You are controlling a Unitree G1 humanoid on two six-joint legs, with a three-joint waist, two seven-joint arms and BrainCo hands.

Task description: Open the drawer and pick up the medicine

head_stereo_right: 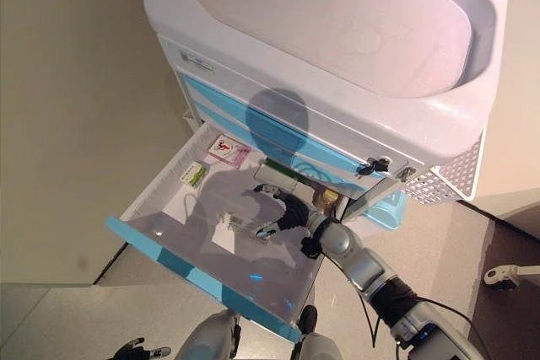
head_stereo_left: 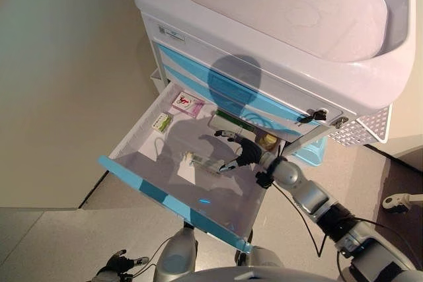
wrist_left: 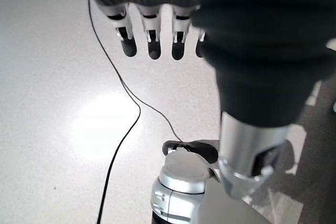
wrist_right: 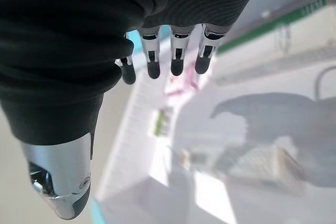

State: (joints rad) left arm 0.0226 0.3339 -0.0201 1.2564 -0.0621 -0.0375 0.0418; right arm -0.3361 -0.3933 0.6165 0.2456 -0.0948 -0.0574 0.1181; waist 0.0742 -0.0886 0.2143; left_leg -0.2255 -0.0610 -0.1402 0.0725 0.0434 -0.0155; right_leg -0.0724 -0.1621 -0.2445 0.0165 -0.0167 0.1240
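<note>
The blue-fronted white drawer [head_stereo_left: 173, 204] of the white medical cart [head_stereo_left: 277, 64] is pulled fully out. The right robot hand [head_stereo_left: 246, 152] is held above it, fingers spread and empty, over a small clear-wrapped medicine pack [head_stereo_left: 202, 162] on the drawer floor, seemingly lined up for a grasp. The left robot hand [wrist_left: 157, 40] is hung low, relaxed.

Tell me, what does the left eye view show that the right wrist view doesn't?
Only the left eye view shows the whole white cart with its tub-like top, the drawer's blue front, the right arm reaching in, and the left hand hanging low near the floor. Only the right wrist view shows the right hand from close up, its fingers straight and holding nothing. Both show the open drawer and, inside it, a pink and white box, a small green box and a long white and green box at the back.
</note>
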